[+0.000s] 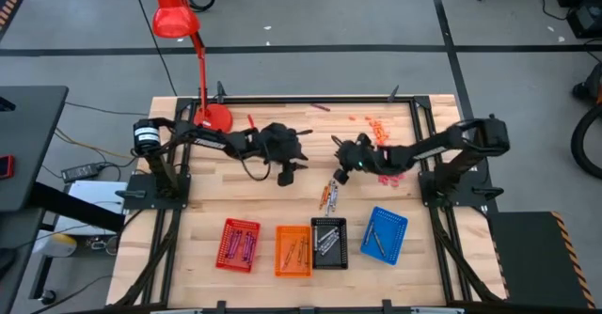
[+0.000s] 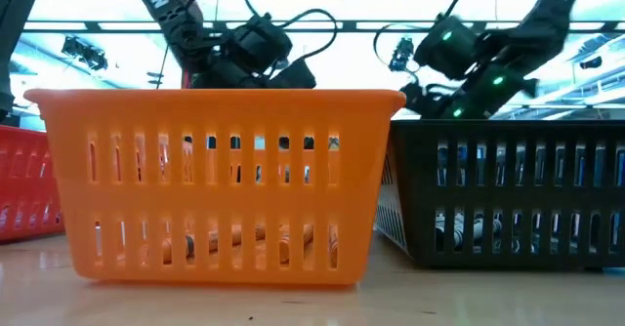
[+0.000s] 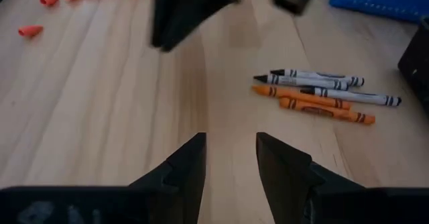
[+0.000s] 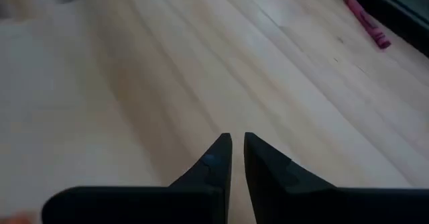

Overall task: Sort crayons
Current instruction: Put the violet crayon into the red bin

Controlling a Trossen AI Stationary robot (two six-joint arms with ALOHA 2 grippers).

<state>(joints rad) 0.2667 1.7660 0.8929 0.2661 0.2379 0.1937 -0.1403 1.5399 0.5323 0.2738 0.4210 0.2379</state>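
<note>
Several crayons [image 1: 328, 195], grey-white and orange, lie side by side on the wooden table; in the left wrist view [image 3: 322, 93] they lie ahead of my left gripper and to one side. A maroon crayon [image 4: 365, 13] lies alone near the table's far edge [image 1: 323, 107]. More crayons lie in the trays. My left gripper [image 1: 299, 152] [image 3: 231, 147] is open and empty above the table's middle. My right gripper [image 1: 339, 156] [image 4: 238, 143] is shut and empty, facing the left one just above bare wood.
Red [image 1: 238, 243], orange [image 1: 293, 250], black [image 1: 328, 242] and blue [image 1: 384, 234] mesh trays stand in a row near the front edge. Small orange and pink bits [image 1: 376, 126] lie at the far right. A red lamp [image 1: 212, 117] stands at the far left.
</note>
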